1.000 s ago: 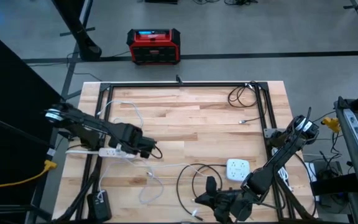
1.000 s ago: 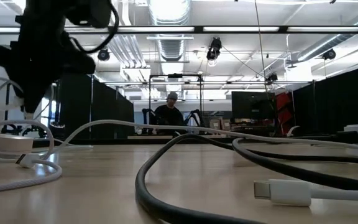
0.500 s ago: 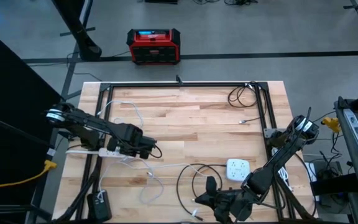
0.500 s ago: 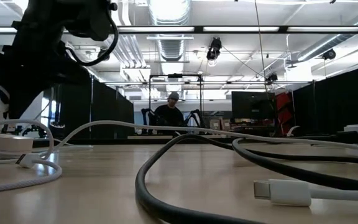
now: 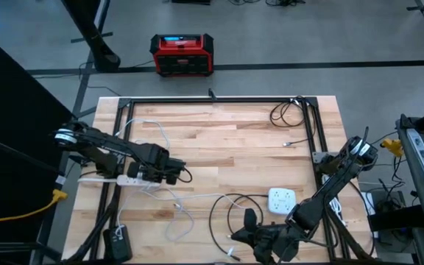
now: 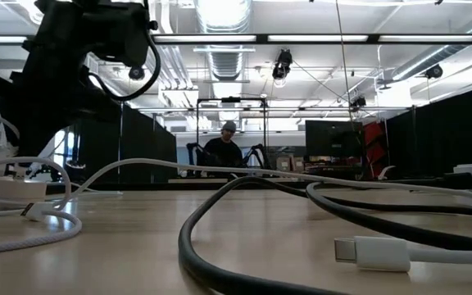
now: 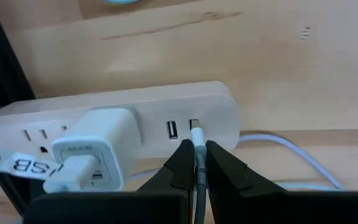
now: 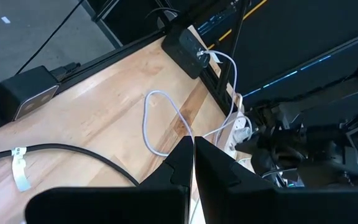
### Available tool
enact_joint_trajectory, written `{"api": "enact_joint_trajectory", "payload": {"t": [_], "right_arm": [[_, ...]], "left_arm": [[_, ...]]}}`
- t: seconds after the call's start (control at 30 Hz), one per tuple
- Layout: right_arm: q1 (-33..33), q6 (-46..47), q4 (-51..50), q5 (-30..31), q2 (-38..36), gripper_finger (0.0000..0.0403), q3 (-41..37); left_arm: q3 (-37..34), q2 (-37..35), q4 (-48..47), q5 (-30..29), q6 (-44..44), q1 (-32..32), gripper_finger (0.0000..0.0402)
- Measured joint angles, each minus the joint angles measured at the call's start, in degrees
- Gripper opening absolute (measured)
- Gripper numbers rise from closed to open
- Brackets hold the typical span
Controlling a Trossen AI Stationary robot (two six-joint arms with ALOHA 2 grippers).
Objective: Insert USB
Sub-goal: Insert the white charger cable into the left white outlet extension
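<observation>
A white power strip (image 7: pixel 117 121) lies flat on the wooden table at the left (image 5: pixel 124 179), with a white charger (image 7: pixel 95 146) plugged into it and two USB ports beside the charger. My left gripper (image 7: pixel 199 163) (image 5: pixel 147 175) points down over the strip's port end, shut on a white USB plug (image 7: pixel 197 134) whose metal tip is at the right-hand port (image 7: pixel 194 123). My right gripper (image 8: pixel 192 163) (image 5: pixel 247 224) hangs shut over the table's near edge. A thin white cable (image 8: pixel 166 109) runs up to its fingers. My left gripper pinches the USB plug's white body (image 7: pixel 199 149) between its two fingers, just behind the metal tip. The fingers come from above and lie along the plug. The plug stands upright with its tip at the strip's right-hand USB port. My right gripper: I cannot tell whether it touches the thin white cable.
A white outlet cube (image 5: pixel 281 199) and a thick black cable loop (image 5: pixel 230 213) lie near the right arm. A loose white plug (image 6: pixel 375 252) lies close to the low camera. A black frame rail (image 5: pixel 216 99) borders the table. A person sits in the room beyond (image 6: pixel 224 147).
My left gripper has sunk a little toward the power strip and rolled slightly, keeping its hold on the plug.
</observation>
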Motion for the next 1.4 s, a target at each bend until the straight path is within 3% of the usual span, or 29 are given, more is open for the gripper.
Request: {"api": "enact_joint_trajectory", "payload": {"t": [1.4], "right_arm": [[1.29,2.49,-0.84,0.02,-0.05,0.0000,-0.14]], "left_arm": [[-5.13,-0.33,4.22,0.48,-4.26,0.52,0.0013]]}}
